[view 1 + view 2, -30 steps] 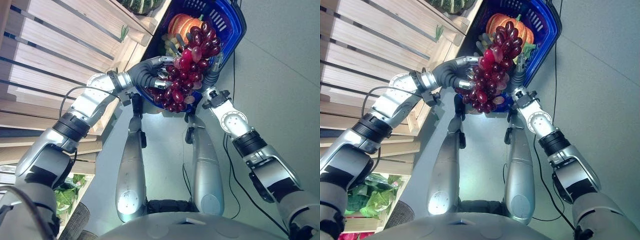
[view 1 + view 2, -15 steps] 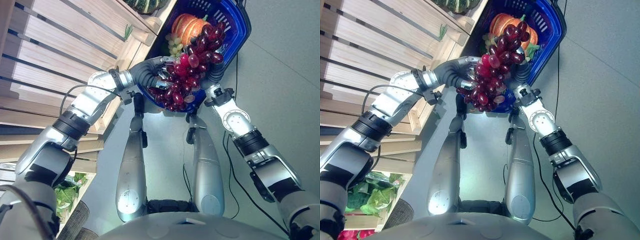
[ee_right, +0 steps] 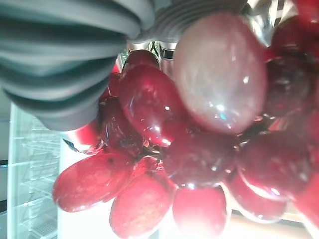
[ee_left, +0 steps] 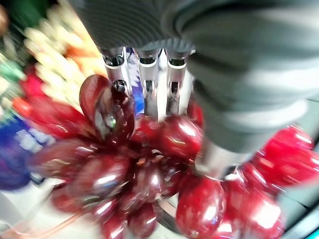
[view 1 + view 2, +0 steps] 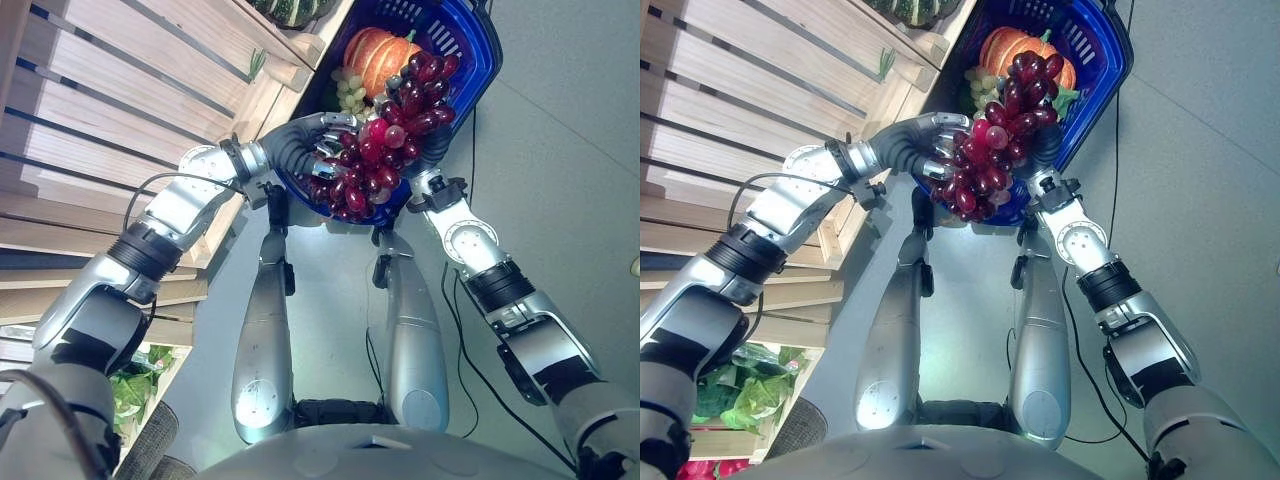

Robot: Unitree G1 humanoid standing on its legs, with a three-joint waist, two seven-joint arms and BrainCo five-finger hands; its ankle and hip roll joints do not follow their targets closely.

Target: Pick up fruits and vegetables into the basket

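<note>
A large bunch of red grapes [image 5: 385, 140] hangs over the near rim of the blue basket [image 5: 478, 60]. My left hand [image 5: 318, 140] is shut on the bunch from the left, its fingers [image 4: 144, 74] curled into the grapes [image 4: 144, 164]. In the basket lie an orange pumpkin [image 5: 372, 55] and a bunch of green grapes [image 5: 348, 92]. My right hand [image 5: 432, 150] reaches into the basket at the far end of the red grapes [image 3: 199, 149], which press close against it, its fingers closed on them.
Wooden slatted shelves [image 5: 150, 90] run along the left, with a striped green squash [image 5: 290, 10] on top. Leafy greens [image 5: 135, 385] sit low at the left. Grey floor [image 5: 560, 150] lies to the right of the basket.
The far end of the red grape bunch has swung a little further over the basket. My left hand keeps its hold. The view has shifted slightly.
</note>
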